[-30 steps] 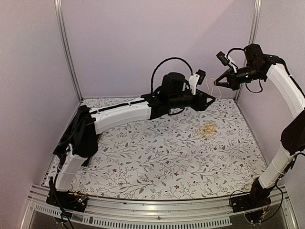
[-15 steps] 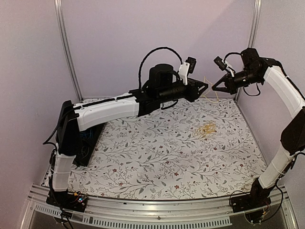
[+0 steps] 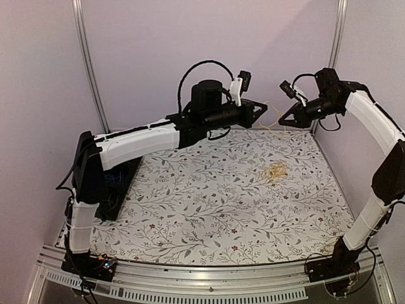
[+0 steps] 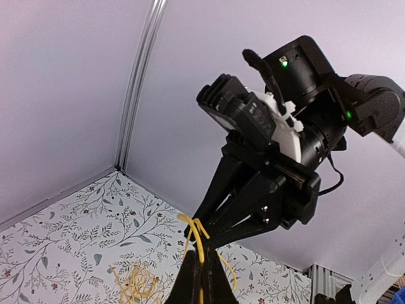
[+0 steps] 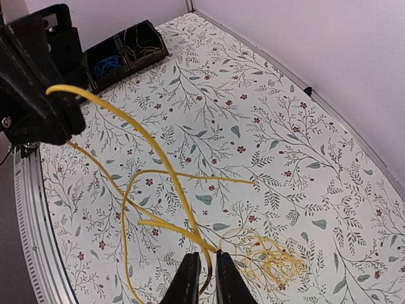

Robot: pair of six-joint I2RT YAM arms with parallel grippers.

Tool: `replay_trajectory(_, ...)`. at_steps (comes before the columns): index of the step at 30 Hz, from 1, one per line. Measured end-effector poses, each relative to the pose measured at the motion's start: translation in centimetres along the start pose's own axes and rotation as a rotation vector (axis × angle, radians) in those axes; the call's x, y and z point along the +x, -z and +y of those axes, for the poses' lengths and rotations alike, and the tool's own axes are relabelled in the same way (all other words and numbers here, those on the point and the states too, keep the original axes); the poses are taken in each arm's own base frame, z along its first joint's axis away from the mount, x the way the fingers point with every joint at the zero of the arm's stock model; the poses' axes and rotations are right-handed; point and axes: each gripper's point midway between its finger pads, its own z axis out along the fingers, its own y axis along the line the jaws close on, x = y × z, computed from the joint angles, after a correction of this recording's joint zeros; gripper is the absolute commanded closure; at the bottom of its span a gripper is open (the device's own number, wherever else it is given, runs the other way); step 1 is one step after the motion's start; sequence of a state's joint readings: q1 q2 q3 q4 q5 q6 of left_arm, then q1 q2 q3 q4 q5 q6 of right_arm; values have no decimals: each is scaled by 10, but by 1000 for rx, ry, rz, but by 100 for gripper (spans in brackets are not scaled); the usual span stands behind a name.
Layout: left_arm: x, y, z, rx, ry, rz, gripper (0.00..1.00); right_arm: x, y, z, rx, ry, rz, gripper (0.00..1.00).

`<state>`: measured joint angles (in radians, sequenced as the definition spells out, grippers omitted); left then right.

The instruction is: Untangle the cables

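Observation:
The cables are thin yellow wires. One loose yellow cable [image 5: 152, 142] hangs in the air between both grippers, high above the back right of the table. My left gripper [image 4: 201, 256] is shut on its upper end, with short yellow tails [image 4: 193, 223] sticking out above the tips. My right gripper [image 5: 209, 256] faces it almost tip to tip; its fingers stand a little apart, and the cable runs loosely through the gap. In the top view the left gripper [image 3: 266, 107] and right gripper [image 3: 280, 120] nearly meet. A tangled pile of pale yellow cables [image 3: 276, 170] lies on the table below.
Black bins [image 5: 123, 54] holding blue and yellowish wires sit at the table's left edge, behind the left arm's elbow [image 3: 95, 171]. The floral tablecloth [image 3: 215, 209] covers the table, and lilac walls with metal posts [image 3: 335, 38] close it in.
My left gripper rose, drew back left and closed on the yellow cable. My right gripper came down and left toward it, and its jaws parted slightly.

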<state>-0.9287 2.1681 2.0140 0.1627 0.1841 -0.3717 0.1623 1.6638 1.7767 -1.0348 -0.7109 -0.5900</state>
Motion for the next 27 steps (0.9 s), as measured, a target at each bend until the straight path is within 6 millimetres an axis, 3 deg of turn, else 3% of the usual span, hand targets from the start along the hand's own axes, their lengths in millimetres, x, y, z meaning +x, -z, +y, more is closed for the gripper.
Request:
replay_trajectory(3,-2,1,-7,36,17,6,100,-2,-8,-3,-6,-21,-4,66)
replay_trajectory(7,-9,8,-16,65,31,4,100,-10,-27,-6,-36,-25,-2,65)
replay_trajectory(13,-22,16,-23,78,39,-14,100,-17,-54,-8,-64,-45,-2,76)
replay_trajectory(17,-27,18,-25,77,42,-21,100,-10,-66,-29,-9,-86,6,79)
replay_trajectory(20,-31,21,-23,57,35,-26,100,15,-78,-58,58,-159,42,79)
replay_trajectory(24,-49,35,-20,-1,-7,-42,100,68,-94,-106,149,-277,119,78)
replay_trajectory(27,-71,51,-16,-57,-31,-69,100,113,-103,-122,185,-354,198,77)
